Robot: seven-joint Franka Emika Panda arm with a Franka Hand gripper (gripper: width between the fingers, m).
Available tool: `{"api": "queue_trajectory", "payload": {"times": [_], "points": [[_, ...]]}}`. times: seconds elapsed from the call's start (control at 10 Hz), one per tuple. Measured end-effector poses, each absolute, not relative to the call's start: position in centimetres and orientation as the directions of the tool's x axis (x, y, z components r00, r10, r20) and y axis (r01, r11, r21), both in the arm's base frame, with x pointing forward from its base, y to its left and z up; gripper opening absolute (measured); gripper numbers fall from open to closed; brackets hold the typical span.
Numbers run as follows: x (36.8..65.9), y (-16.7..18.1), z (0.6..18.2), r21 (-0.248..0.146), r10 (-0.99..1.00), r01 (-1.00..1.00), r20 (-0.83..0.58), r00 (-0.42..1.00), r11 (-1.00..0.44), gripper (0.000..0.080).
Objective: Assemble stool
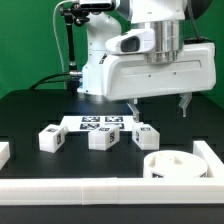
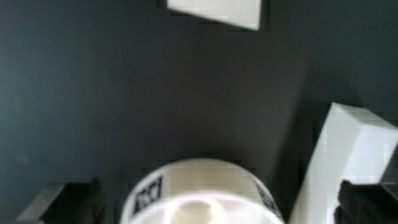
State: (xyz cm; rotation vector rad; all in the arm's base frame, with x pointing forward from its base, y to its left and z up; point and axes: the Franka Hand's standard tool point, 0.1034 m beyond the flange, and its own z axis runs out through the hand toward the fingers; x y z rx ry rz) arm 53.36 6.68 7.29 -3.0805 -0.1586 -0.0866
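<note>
The stool's round white seat [image 1: 172,166] lies at the front, toward the exterior view's right, hollow side up. Three chunky white legs with marker tags sit in a row behind it: one on the left [image 1: 50,138], one in the middle [image 1: 100,138] and one on the right [image 1: 145,135]. My gripper [image 1: 158,107] hangs open and empty above the table, behind and higher than the seat. In the wrist view the seat [image 2: 199,195] shows between the two dark fingers [image 2: 64,202], below my gripper [image 2: 214,208] and apart from it.
The marker board [image 1: 95,123] lies behind the legs. White border rails run along the front [image 1: 100,190] and the exterior view's right [image 1: 205,152]; a rail [image 2: 347,150] shows close beside the seat in the wrist view. A white piece [image 2: 217,12] shows at that view's edge.
</note>
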Motion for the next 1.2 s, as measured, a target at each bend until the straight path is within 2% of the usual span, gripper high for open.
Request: {"api": "queue_trajectory", "payload": {"times": [0.3, 0.6, 0.9, 1.2], "points": [[51.6, 6.9, 5.7, -0.078, -0.126, -0.121, 0.058, 0.990, -0.990, 0.0649], [51.7, 7.0, 5.7, -0.084, -0.149, -0.144, 0.056, 0.987, -0.986, 0.0649], [50.8, 7.5, 4.8, -0.051, -0.133, -0.131, 0.036, 0.990, -0.990, 0.0649], [50.3, 6.5, 4.6, -0.037, -0.132, -0.138, -0.137, 0.982, -0.990, 0.0649]]}}
